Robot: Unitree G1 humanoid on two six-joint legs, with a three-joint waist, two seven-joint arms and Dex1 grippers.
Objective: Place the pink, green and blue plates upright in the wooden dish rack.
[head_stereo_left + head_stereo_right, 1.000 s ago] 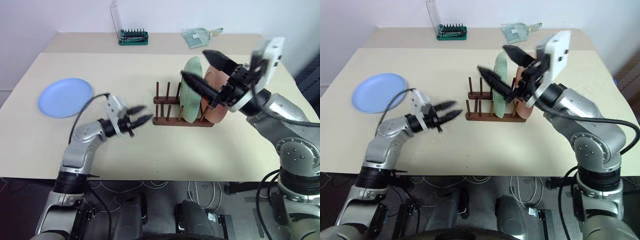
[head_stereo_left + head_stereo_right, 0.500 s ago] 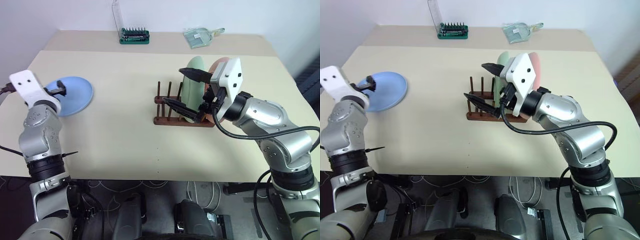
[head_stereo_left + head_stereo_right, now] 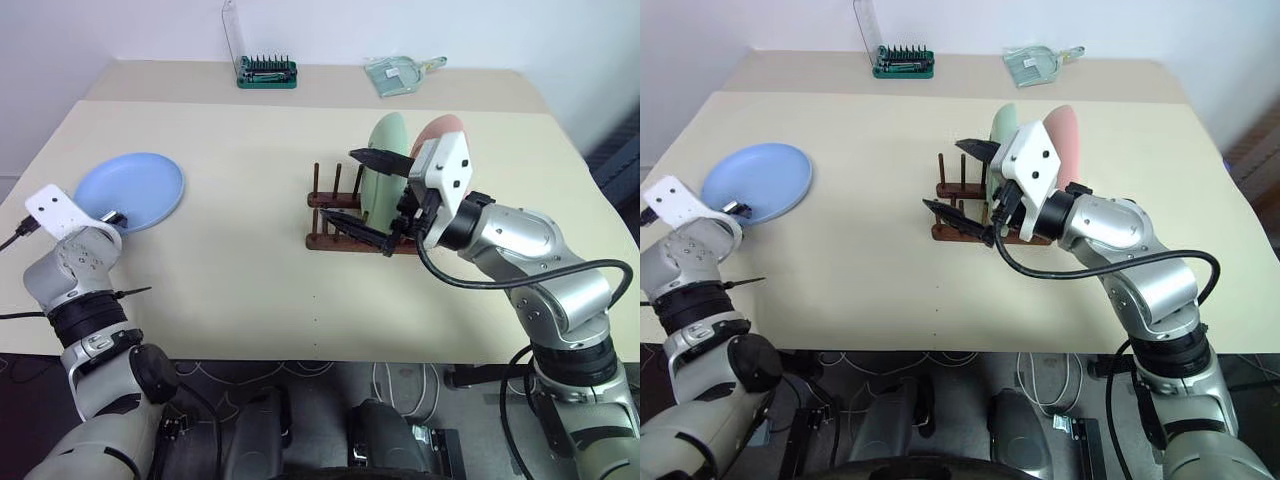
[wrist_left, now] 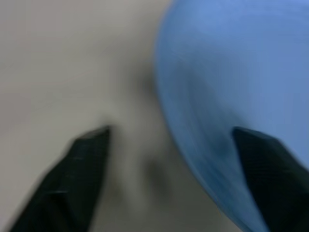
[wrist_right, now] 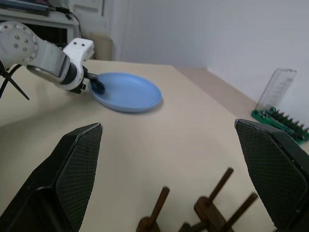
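The blue plate [image 3: 130,190] lies flat at the table's left. My left gripper [image 3: 108,216] is at its near rim, open, with one finger over the plate [image 4: 231,72] and the other finger [image 4: 82,179] over bare table. The wooden dish rack [image 3: 335,215] stands at mid-table. The green plate [image 3: 385,165] stands upright in it, and the pink plate [image 3: 445,128] stands just to its right, partly hidden by my right wrist. My right gripper [image 3: 337,183] hovers open over the rack's empty left pegs [image 5: 212,203], holding nothing.
A green bit-set case [image 3: 267,72] with a raised clear lid and a clear plastic scoop [image 3: 400,72] sit at the table's far edge. The table's left edge runs close to the blue plate and my left arm.
My left arm swung from mid-table out to the left and came down at the blue plate's near rim. My right gripper turned and sank a little over the rack, staying open.
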